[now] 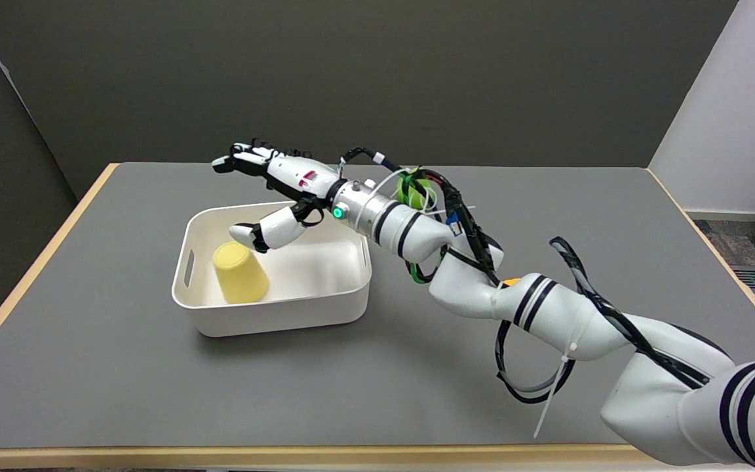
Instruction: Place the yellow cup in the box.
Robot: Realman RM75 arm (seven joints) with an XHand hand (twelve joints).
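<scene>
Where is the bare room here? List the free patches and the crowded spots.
Free: the grey table in front of the white box, the strip left of it, and the far right corner. Inside the box, the right half of the floor is bare. Crowded: the box's left half, where the yellow cup sits under the right hand.

Even, soft overhead light, sharp focus throughout. A faint shadow lies on the bench (122, 367) below the fingers (243, 231); no glare.

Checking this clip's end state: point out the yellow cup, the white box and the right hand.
yellow cup (241, 275), head view, on its side wall.
white box (286, 318), head view, on its near outer wall.
right hand (280, 196), head view, on the middle of the hand, above the box.
</scene>
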